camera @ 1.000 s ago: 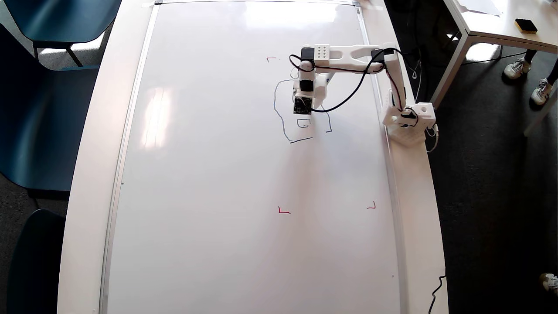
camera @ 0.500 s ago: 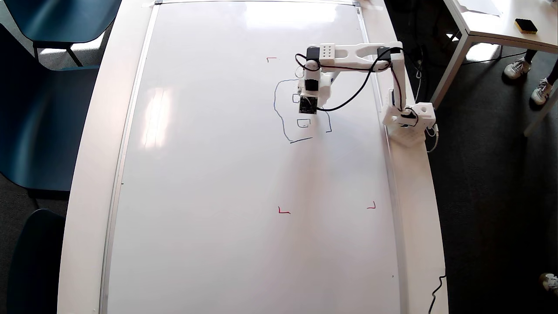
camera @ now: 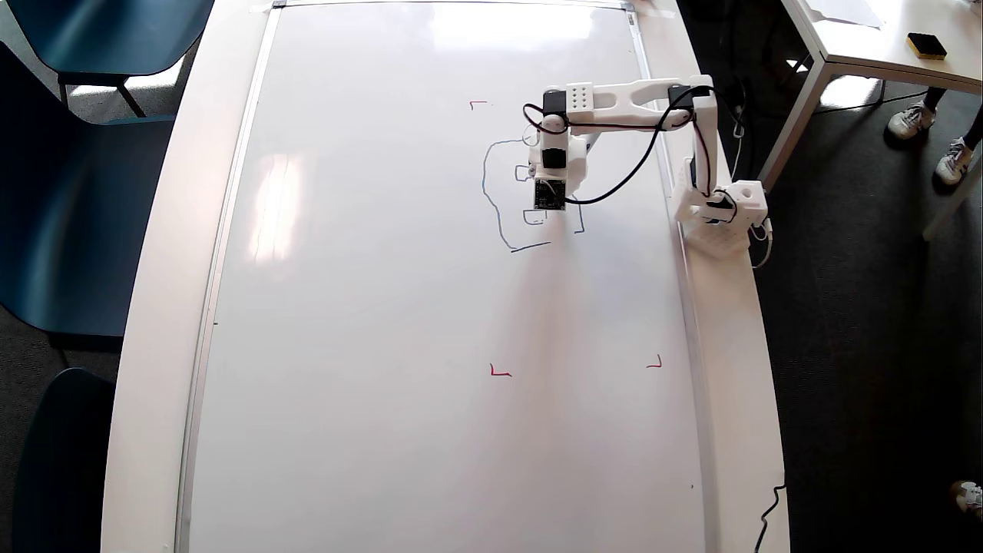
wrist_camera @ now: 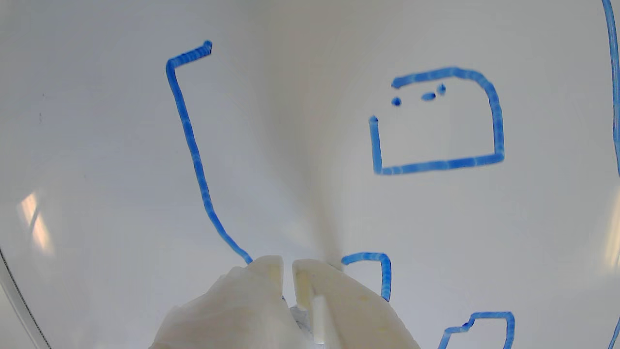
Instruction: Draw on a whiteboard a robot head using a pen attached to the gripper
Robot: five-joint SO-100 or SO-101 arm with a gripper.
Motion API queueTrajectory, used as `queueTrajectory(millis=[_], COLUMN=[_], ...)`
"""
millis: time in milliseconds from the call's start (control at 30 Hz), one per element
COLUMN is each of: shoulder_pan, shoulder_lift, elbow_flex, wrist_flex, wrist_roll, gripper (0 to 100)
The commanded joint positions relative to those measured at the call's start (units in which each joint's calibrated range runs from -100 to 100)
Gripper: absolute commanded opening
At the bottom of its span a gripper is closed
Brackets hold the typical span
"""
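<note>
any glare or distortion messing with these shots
Overhead view: window glare washes the whiteboard at its top and left, and the frame bows from a wide lens. Wrist view: sharp blue lines of the robot head, faint glare patches at both sides, gripper slightly soft.

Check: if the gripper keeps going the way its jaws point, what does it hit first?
The whiteboard. In the wrist view the gripper points down at the glossy surface, beside a blue line of the robot head. Nothing else lies between; whether it already touches is unclear.

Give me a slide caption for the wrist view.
Gripper over the whiteboard beside a blue square.
</note>
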Motion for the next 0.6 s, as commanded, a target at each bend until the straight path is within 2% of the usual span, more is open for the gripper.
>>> queueTrajectory(millis=[0,567], shoulder_pan=[-1.0,-0.6], shoulder_lift=[-2.5,1.5], elbow_flex=[0.0,-7.1], wrist_flex=[0.0,0.8], wrist_roll=[-0.1,-0.3], gripper=[1,1])
